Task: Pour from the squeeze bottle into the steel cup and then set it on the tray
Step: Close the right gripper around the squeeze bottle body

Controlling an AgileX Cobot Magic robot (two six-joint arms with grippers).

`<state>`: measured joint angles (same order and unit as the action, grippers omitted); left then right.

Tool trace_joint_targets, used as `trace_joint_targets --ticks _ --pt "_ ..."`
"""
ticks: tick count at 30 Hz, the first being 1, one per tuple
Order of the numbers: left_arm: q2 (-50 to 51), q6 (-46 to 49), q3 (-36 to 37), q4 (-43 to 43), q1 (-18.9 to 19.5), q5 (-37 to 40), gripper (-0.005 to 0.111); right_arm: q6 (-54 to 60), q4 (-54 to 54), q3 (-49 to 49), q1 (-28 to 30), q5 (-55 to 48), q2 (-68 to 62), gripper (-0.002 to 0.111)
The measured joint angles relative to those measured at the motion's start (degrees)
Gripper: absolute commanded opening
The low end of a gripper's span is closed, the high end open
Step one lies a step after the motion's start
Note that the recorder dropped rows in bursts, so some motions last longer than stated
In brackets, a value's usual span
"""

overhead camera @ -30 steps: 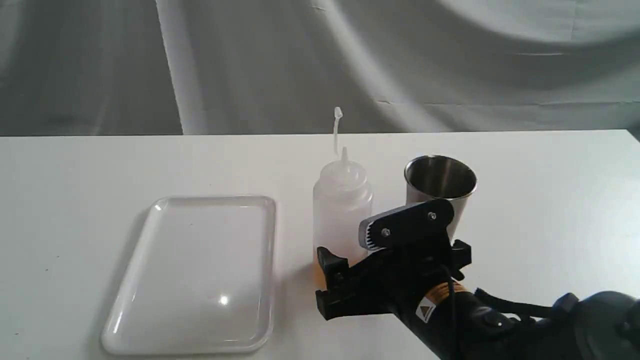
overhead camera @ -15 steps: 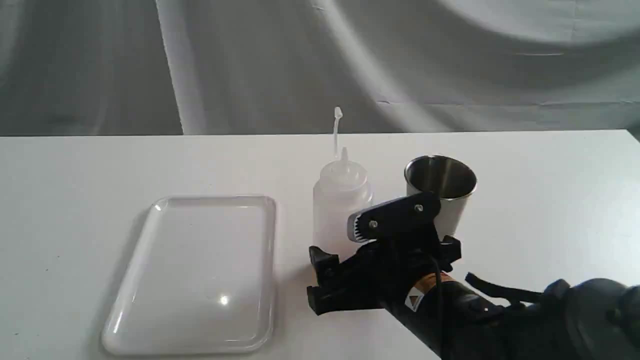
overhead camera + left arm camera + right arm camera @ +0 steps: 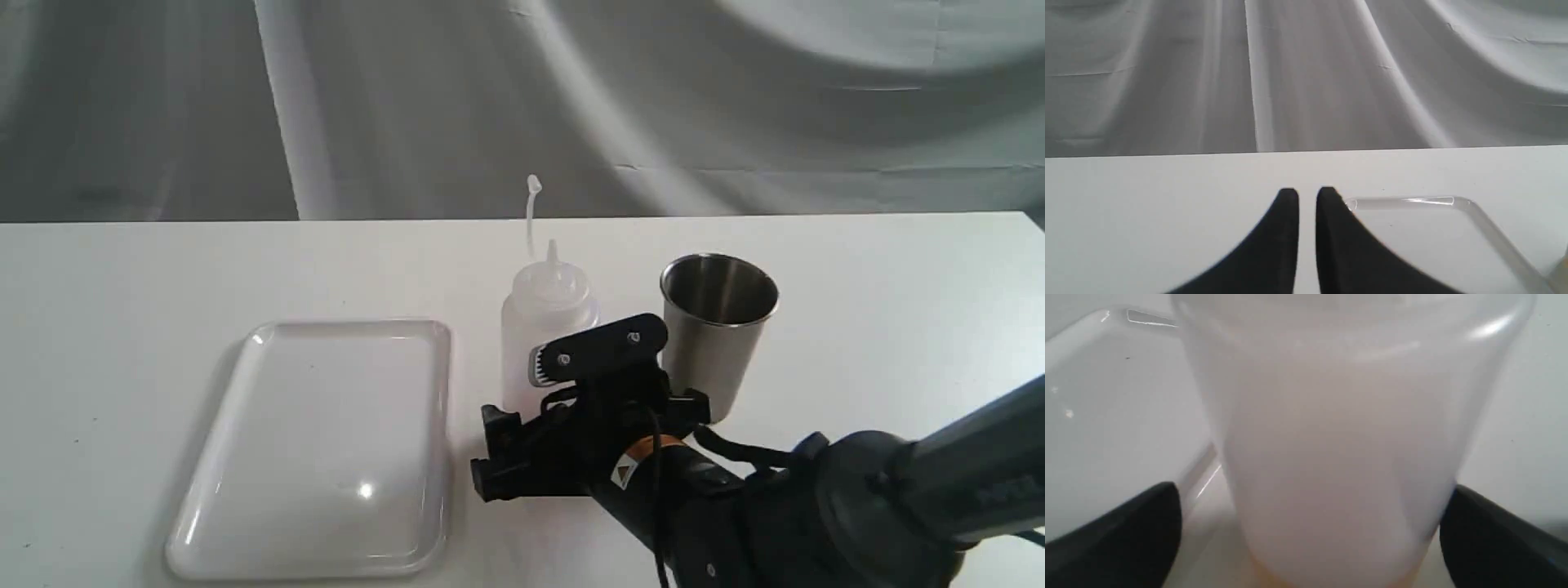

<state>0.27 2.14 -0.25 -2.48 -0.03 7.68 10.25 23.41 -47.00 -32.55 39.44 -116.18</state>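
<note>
The squeeze bottle point(image 3: 545, 327) stands upright on the white table between the tray point(image 3: 351, 325) and the steel cup point(image 3: 718, 318), its cap strap sticking up. My right gripper point(image 3: 514, 400) is open, with its fingers on either side of the bottle's lower body. In the right wrist view the bottle point(image 3: 1331, 437) fills the space between the fingers; one fingertip point(image 3: 1457, 506) sits at its wall and the other stands apart. A little amber liquid shows at the bottle's base. My left gripper point(image 3: 1307, 192) is shut, well up over the table beside the tray's corner point(image 3: 1412, 201).
The table's far edge meets a grey draped cloth backdrop. The right arm's dark body point(image 3: 816, 506) covers the near right part of the table. The tray point(image 3: 1106, 396) lies just beside the bottle.
My right gripper has moved left and further in around the bottle. The bottle has shifted slightly left, toward the tray. The cup has not moved.
</note>
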Motion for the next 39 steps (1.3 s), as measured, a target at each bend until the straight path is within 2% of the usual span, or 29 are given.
trace_joint_targets --ticks 23,29,34,39 --pt "0.0 0.0 0.0 0.0 0.0 0.0 0.008 0.11 0.5 -1.59 1.16 -0.23 -1.23 0.081" --pt "0.0 0.0 0.0 0.0 0.0 0.0 0.008 0.11 0.5 -1.59 1.16 0.09 -1.23 0.073" --pt "0.0 0.0 0.0 0.0 0.0 0.0 0.008 0.11 0.5 -1.59 1.16 0.38 -1.23 0.057" --pt "0.0 0.0 0.0 0.0 0.0 0.0 0.008 0.37 0.64 -1.59 1.16 0.23 -1.0 0.056"
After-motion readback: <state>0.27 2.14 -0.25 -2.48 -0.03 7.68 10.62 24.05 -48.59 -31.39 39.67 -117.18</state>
